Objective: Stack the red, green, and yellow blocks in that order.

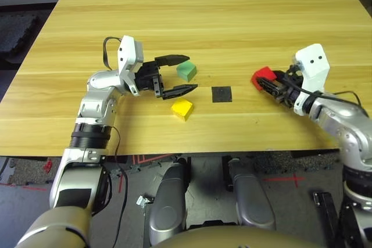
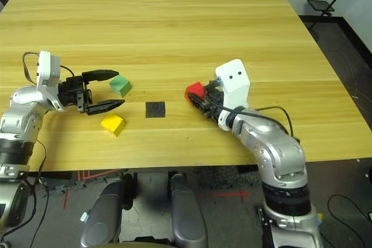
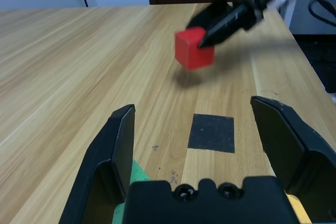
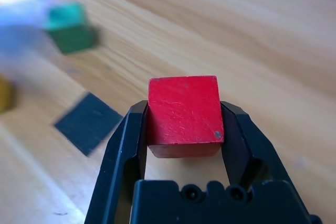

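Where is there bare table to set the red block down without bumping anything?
The black patch is bare, and so is the wood between it and the right gripper holding the red block. The far half of the table is open too. It is crowded by the open left gripper, beside the green block and yellow block.

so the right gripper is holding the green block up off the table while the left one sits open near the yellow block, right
Wrong colour: the right gripper holds the red block, as the right wrist view shows. The green block lies on the table by the open left gripper, near the yellow block.
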{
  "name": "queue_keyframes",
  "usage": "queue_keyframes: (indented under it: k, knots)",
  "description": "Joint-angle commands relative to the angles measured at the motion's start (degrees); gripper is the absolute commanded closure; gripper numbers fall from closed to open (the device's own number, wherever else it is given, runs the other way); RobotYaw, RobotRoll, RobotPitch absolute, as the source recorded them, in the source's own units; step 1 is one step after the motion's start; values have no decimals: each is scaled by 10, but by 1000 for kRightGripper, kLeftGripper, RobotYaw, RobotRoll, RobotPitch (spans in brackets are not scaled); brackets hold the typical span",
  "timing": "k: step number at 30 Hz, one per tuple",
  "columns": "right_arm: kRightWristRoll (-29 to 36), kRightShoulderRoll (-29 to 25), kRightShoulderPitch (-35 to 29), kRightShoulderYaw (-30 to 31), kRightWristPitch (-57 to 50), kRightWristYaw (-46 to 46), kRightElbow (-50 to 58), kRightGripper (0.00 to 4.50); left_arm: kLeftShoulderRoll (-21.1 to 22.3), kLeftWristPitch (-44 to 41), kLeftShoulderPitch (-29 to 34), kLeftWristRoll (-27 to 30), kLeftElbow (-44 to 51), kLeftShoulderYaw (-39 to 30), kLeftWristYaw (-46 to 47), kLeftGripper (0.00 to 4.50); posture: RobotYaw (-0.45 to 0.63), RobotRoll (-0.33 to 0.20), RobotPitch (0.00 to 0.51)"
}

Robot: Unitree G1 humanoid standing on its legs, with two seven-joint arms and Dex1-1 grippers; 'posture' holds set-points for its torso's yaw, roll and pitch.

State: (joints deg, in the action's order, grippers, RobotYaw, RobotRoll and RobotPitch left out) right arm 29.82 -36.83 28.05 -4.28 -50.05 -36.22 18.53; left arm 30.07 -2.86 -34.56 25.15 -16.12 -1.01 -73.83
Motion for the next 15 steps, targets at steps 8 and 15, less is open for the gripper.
queue_keyframes:
  k: [8,15]
  knots:
    - [-22,-125,72,141,126,-352,-116,2432,2,-2,2,-9,7,4,7,0,190,26,227]
    - [-123,-76,128,207,309,-430,-260,2432,4,-1,5,-9,11,5,10,0,204,33,222]
